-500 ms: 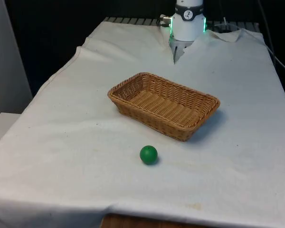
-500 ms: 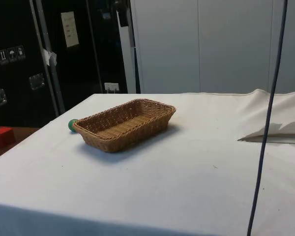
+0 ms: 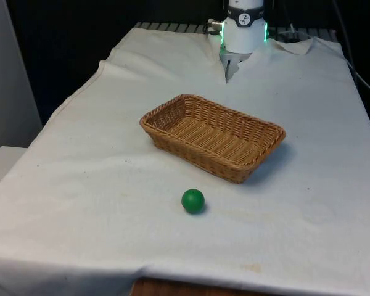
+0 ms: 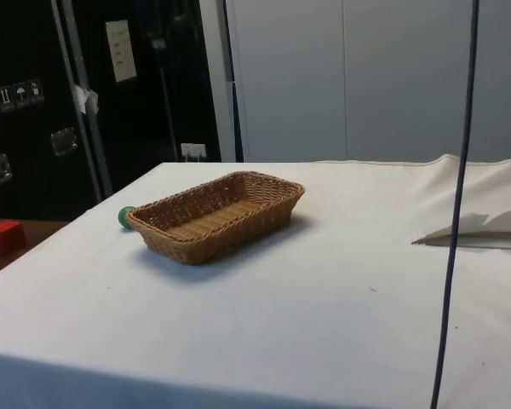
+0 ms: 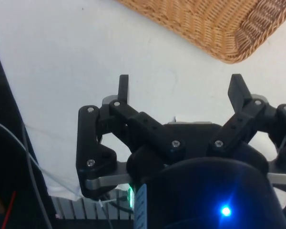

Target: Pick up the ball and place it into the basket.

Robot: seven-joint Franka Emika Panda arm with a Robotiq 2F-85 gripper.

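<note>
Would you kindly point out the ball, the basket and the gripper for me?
ball [image 3: 193,200], front view, on the middle of its green surface.
basket [image 3: 172,102], front view, on its woven far rim.
gripper [image 5: 179,90], wrist view, midway between the tips of its two open black fingers.

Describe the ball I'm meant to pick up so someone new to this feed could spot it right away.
Start at the white cloth over the table and find the brown wicker basket near its middle. On the camera side of the basket in the front view, apart from it, sits the ball. It is small, round and green, the one loose thing on the cloth.
</note>
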